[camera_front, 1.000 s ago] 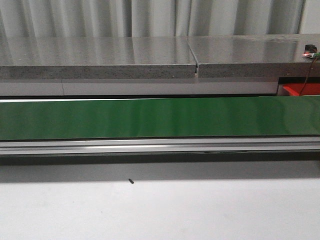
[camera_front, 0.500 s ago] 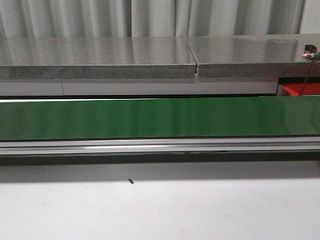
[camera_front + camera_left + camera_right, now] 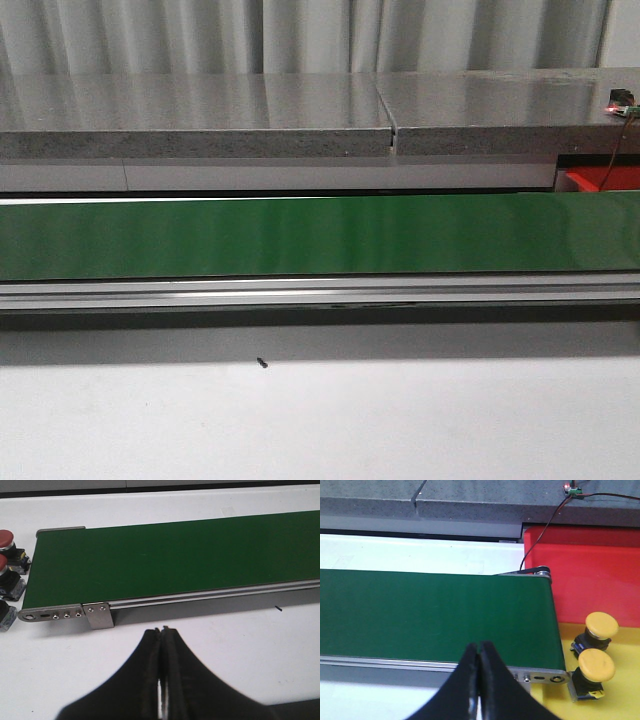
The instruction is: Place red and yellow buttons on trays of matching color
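In the left wrist view, two red buttons (image 3: 5, 539) (image 3: 2, 563) on black bases stand on the white table past the end of the green conveyor belt (image 3: 175, 560). My left gripper (image 3: 161, 630) is shut and empty, hanging over the table in front of the belt. In the right wrist view, two yellow buttons (image 3: 601, 625) (image 3: 596, 664) sit on the yellow tray (image 3: 620, 702) beside the belt's other end. The red tray (image 3: 590, 570) lies behind it and holds no button. My right gripper (image 3: 479, 645) is shut and empty above the belt's near rail.
A third black button base (image 3: 4, 616) shows at the picture's edge, its cap hidden. The belt (image 3: 320, 235) spans the front view with an aluminium rail (image 3: 320, 292) and a grey stone slab (image 3: 200, 115) behind. A tiny black speck (image 3: 262, 363) lies on the white table.
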### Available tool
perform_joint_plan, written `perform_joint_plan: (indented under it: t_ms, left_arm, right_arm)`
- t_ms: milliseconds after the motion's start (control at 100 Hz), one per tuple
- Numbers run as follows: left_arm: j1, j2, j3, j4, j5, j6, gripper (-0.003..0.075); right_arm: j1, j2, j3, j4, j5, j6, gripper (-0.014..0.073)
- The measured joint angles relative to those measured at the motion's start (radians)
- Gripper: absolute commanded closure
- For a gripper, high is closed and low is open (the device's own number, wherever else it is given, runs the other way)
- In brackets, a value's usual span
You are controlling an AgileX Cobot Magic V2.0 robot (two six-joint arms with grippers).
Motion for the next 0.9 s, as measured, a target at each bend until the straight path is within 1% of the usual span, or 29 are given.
perform_joint_plan:
  t_ms: [180,340,560,720,900]
  left_arm:
    - [0.000,0.050,0.001,-0.004,-0.049,-0.020,0.0741]
    - [0.000,0.178,-0.017,-0.004,-0.089,-0.024,0.0741]
    - [0.002,0.360,-0.070,-0.002,-0.217,-0.025,0.0741]
    - [0.058,0.448,-0.126,0.005,-0.281,-0.029,0.0741]
    - [0.144,0.535,-0.187,0.011,-0.298,-0.069,0.0741]
  right_arm:
    - [0.000,0.000,0.000,0.000,0.000,0.000,0.0659]
    - [0.000,0.000,0.000,0.000,0.000,0.000,0.0659]
    - [0.000,0.000,0.000,0.000,0.000,0.000,0.0659]
    - [0.000,0.000,0.000,0.000,0.000,0.000,0.0659]
    - [0.000,0.000,0.000,0.000,0.000,0.000,0.0659]
